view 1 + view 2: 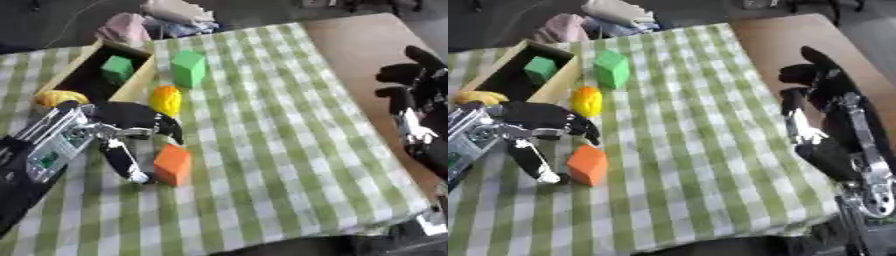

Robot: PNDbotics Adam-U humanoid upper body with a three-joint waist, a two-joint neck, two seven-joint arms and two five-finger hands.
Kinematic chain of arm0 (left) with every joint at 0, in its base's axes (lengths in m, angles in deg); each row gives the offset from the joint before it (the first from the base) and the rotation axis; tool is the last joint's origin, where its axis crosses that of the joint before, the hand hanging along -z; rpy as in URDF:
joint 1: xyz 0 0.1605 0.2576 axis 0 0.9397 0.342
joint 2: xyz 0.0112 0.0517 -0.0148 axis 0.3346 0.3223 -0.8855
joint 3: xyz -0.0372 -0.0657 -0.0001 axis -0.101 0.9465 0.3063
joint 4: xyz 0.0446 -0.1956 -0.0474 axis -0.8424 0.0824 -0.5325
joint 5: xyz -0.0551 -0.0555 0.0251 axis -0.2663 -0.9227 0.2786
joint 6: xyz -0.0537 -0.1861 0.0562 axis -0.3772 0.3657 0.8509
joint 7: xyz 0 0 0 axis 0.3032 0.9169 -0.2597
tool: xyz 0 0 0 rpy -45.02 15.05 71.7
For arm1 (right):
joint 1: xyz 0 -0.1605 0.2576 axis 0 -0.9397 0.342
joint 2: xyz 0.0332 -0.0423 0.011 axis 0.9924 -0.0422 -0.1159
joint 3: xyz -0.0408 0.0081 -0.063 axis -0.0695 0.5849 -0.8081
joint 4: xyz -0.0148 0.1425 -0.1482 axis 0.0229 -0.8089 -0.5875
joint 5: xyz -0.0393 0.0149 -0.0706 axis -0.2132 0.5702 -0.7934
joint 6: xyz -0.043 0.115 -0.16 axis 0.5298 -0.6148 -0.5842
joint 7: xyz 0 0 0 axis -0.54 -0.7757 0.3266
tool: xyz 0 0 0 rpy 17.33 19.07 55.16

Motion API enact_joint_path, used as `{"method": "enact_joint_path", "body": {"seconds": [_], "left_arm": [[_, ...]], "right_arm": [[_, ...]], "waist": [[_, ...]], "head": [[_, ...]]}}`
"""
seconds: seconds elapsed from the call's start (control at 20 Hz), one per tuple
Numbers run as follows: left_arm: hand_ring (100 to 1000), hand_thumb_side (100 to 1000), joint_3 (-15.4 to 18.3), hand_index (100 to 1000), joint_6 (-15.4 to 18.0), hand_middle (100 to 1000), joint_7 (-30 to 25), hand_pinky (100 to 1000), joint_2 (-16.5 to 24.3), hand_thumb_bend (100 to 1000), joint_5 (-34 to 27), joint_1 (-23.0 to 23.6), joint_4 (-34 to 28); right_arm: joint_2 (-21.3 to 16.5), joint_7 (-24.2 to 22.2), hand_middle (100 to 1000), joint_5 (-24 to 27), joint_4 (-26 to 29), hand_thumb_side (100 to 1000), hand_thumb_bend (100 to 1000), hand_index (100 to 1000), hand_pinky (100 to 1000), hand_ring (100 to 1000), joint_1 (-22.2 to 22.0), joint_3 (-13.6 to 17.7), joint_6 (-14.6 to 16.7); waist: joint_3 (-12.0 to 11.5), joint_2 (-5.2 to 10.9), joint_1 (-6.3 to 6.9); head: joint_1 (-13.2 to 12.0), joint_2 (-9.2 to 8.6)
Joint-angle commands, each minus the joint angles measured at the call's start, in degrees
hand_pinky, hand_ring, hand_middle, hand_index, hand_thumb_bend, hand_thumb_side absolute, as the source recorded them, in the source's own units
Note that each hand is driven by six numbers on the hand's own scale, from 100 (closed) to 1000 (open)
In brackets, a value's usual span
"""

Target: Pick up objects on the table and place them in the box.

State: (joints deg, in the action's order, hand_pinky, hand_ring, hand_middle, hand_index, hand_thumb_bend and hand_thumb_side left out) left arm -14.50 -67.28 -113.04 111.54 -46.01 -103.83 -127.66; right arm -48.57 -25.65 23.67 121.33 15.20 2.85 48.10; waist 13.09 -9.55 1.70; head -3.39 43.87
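Here, lowest in the frame, the left hand (122, 125) comes in from the lower left over the green-and-white checked cloth (280, 150) that covers the counter (798, 35). Its fingers (122, 157) are spread wide and point down toward the cloth, holding nothing; one pale fingertip sits just beside the orange block (172, 165), on that block's left side. Whether it touches the block cannot be told. The orange block stands on the cloth at left of centre.

At the right edge the right hand (820, 95) is raised over the bare brown part of the counter, fingers relaxed and open, empty, well apart from all the objects.

Further up, a yellow rounded object (165, 100) lies on the cloth just above the left hand, near the wooden box (140, 82). A second yellow object (58, 97) shows at the left edge, by the near end of the box. A tall green block (188, 68) stands upright on the cloth just right of the box. Inside the box, in the upper left of the frame, rests a smaller green block (116, 68).

Beyond the far edge of the counter lies a heap of pale cloths (153, 22).
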Motion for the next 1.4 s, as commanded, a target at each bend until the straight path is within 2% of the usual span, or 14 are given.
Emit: {"method": "enact_joint_path", "body": {"seconds": [0.05,0.25,0.35,0.65,0.95,1.15,1.4], "left_arm": [[709,299,0.27,783,-0.06,712,1.01,798,0.07,380,0.03,-1.22,0.35],[569,225,0.8,651,-1.17,554,3.95,722,-0.01,301,-0.74,-1.11,0.79],[546,215,1.16,624,-1.92,527,5.77,709,0.42,277,-1.94,-0.99,0.89],[545,173,4.9,622,-5.24,524,8.25,715,5.64,274,-6.84,-1.2,-3.12],[568,131,11.54,634,-10.09,554,10.93,725,12.61,308,-9.69,0.52,-7.07],[584,107,14.18,643,-11.9,566,12.9,732,15.07,347,-7.57,1.4,-5.02],[596,100,16.3,656,-12.83,581,15.83,741,14.83,366,-2.77,1.24,1.17]], "right_arm": [[-0.46,-0.09,723,0.0,0.62,470,100,942,696,777,0.61,-0.02,0.01],[-0.42,-0.11,723,-0.02,0.58,470,100,941,696,777,0.61,-0.02,0.01],[-0.41,-0.11,723,-0.05,0.58,470,100,941,696,777,0.62,0.01,0.01],[-0.5,0.11,723,-0.22,0.53,470,100,940,696,777,0.45,0.21,-0.01],[-0.65,0.27,722,-0.38,0.29,470,100,940,695,776,0.18,0.32,-0.05],[-0.62,0.28,722,-0.39,0.06,470,100,939,695,776,0.06,0.25,-0.04],[-0.52,0.15,721,-0.34,-0.25,470,100,939,694,776,-0.07,0.11,-0.04]], "waist": [[0.13,0.94,-0.69],[0.05,0.99,-0.69],[0.02,1.02,-0.7],[-0.39,1.23,-0.56],[-0.87,1.44,-0.41],[-1.22,1.5,-0.39],[-1.42,1.54,-0.53]], "head": [[-0.07,0.25],[0.03,0.25],[0.07,0.25],[0.22,0.25],[0.74,0.25],[0.94,0.25],[1.14,0.25]]}}
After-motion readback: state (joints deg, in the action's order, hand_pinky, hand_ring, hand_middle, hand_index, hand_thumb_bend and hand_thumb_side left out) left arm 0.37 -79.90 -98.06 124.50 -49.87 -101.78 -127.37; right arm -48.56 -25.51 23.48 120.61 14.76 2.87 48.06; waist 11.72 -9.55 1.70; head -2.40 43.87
